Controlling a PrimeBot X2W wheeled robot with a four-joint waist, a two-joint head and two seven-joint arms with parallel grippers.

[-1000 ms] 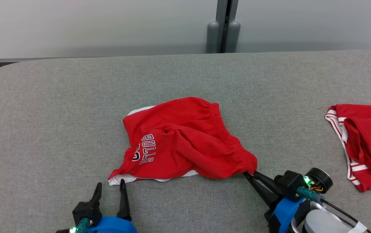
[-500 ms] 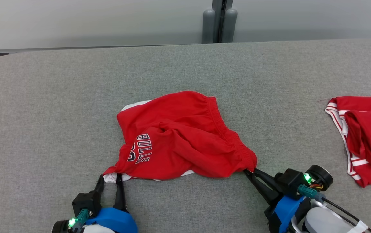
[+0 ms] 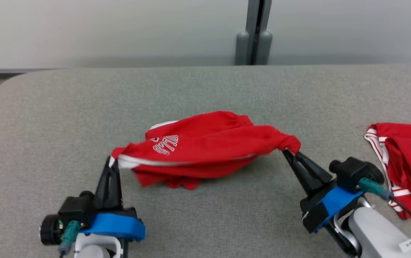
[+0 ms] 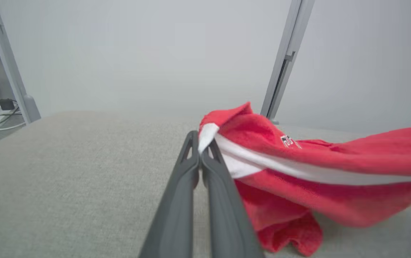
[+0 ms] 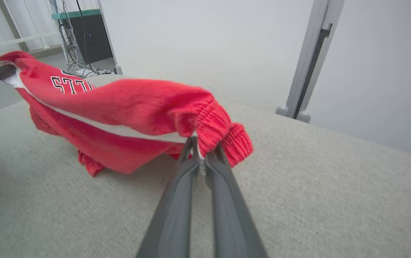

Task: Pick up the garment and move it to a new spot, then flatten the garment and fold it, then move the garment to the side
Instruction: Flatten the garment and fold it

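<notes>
1. left hand (image 3: 113, 161): near left of the bench (image 3: 205, 93). Fingers pressed together, clamped on the white-trimmed hem corner of the garment (image 3: 209, 150). That corner is lifted off the surface.
2. bench: grey fabric top with a rounded far-left corner.
3. garment: red shorts with white trim and white lettering. At bench centre, strung between the two hands with both gripped corners raised. The middle sags and the lowest fold reaches the bench top.
4. right hand (image 3: 287, 152): near right of the bench. Fingers closed together, clamped on the ribbed elastic waistband corner of the garment.
5. second red garment (image 3: 406, 157): red with white stripes, lying folded at the right edge of the bench, well apart from item 3.
6. grey post (image 3: 254, 36): upright against the pale wall, beyond the far edge.
</notes>
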